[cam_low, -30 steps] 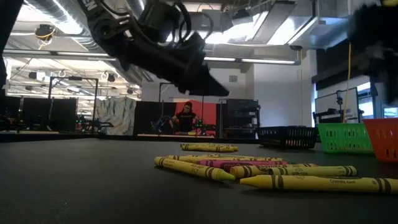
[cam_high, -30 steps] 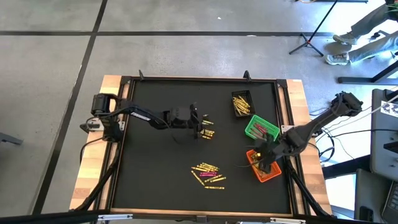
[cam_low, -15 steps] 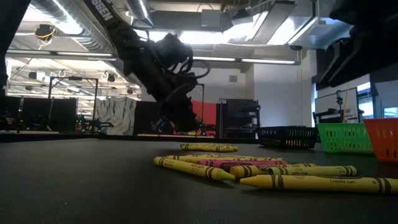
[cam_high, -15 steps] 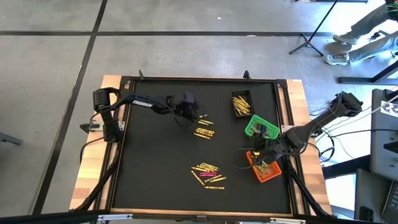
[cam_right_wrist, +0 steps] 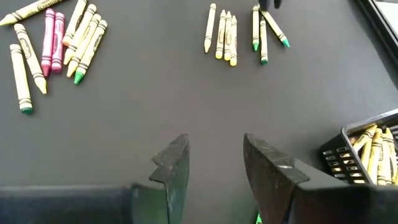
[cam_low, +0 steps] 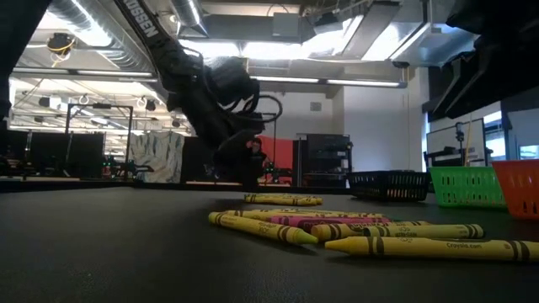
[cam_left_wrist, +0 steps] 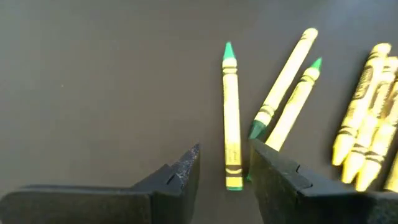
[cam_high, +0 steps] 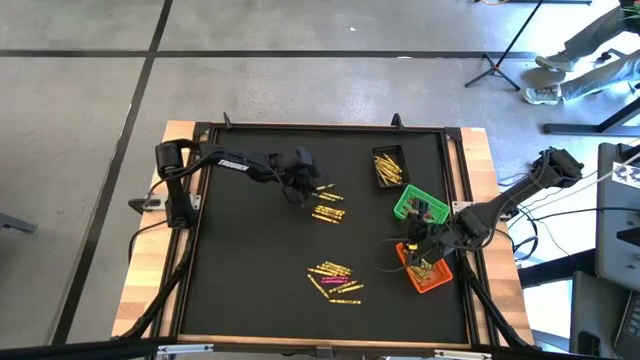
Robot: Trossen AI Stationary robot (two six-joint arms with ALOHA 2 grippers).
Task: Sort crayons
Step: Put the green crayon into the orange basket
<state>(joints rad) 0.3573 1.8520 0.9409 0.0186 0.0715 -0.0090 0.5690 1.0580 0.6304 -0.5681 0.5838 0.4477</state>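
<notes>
- Crayons (cam_high: 328,213): we logged a small loose row mid-table, yellow-wrapped, several green-tipped; a second cluster (cam_high: 334,279), yellow with two pink, lay nearer the front edge.
- Left gripper (cam_left_wrist: 224,171): jaws open, straddling one green-tipped crayon (cam_left_wrist: 231,118), not closed on it.
- Right gripper (cam_right_wrist: 214,165): jaws apart, empty, above the green bin (cam_high: 433,281).

This is a robotics lab or workshop hall. The low view shows exposed ducts (cam_low: 76,17) and strip lights (cam_low: 337,82) under an open ceiling, dark equipment racks (cam_low: 324,160) and a seated person (cam_low: 251,160). From above, the table (cam_high: 150,290) stands on bare concrete floor (cam_high: 80,150) marked with dark lines, beside a stand's legs (cam_high: 490,70).
</notes>
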